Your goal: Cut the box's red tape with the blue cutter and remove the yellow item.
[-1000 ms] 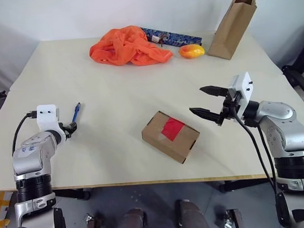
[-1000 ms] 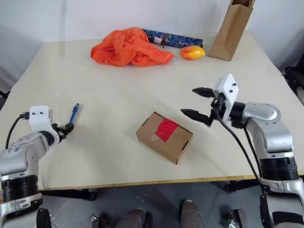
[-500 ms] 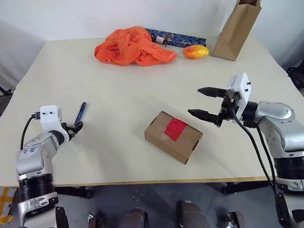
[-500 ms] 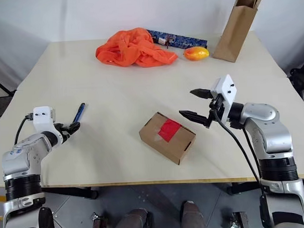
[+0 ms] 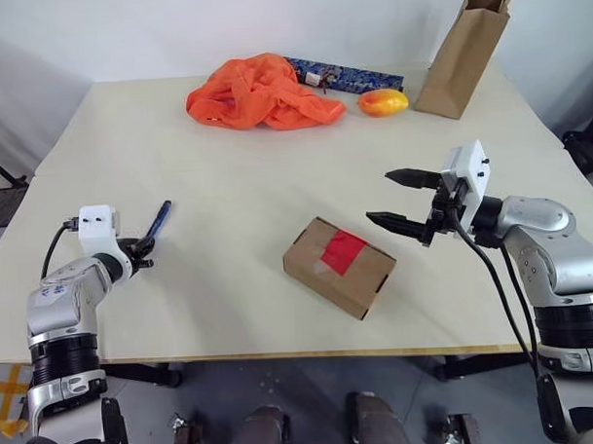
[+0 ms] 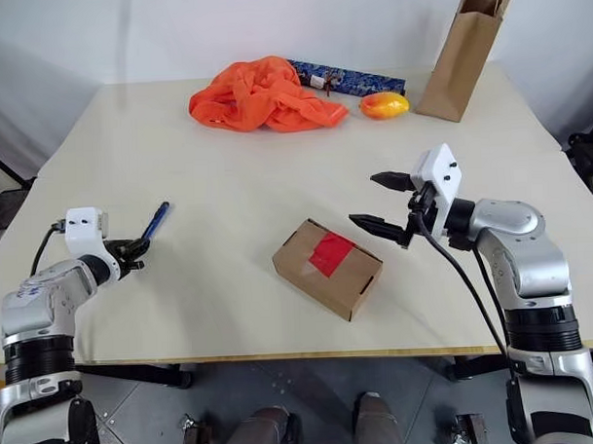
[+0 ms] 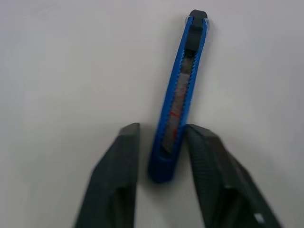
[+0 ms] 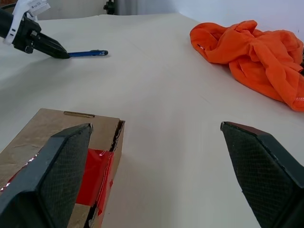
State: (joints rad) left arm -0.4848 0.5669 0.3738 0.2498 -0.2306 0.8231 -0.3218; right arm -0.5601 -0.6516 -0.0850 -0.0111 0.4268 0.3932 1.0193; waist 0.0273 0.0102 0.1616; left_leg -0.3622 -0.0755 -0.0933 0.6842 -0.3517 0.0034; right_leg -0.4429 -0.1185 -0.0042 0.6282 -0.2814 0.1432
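While the left gripper [image 7: 159, 164] brackets the near end of the blue cutter [image 7: 181, 95], its two fingers sit close either side of the handle with a sliver of gap showing, so I cannot tell whether they have truly clamped it; the cutter lies flat on the table [image 5: 237, 185], pointing away from the robot. Judging by this, the step in hand is the pick-up of the cutter, and the next move calls for a firm squeeze, a lift, and a carry toward the box [image 5: 338, 266], which sits near the front edge with the red tape [image 5: 340, 251] intact across its lid. The yellow item to be removed cannot be seen, presumably shut inside. Just beyond the box, the right gripper [image 5: 400, 199] hangs with jaws spread wide, holding nothing. Farther back lie an orange cloth [image 5: 259, 91], a mango [image 5: 382, 101], and a paper bag [image 5: 466, 47]. No readable writing or brand is visible anywhere.
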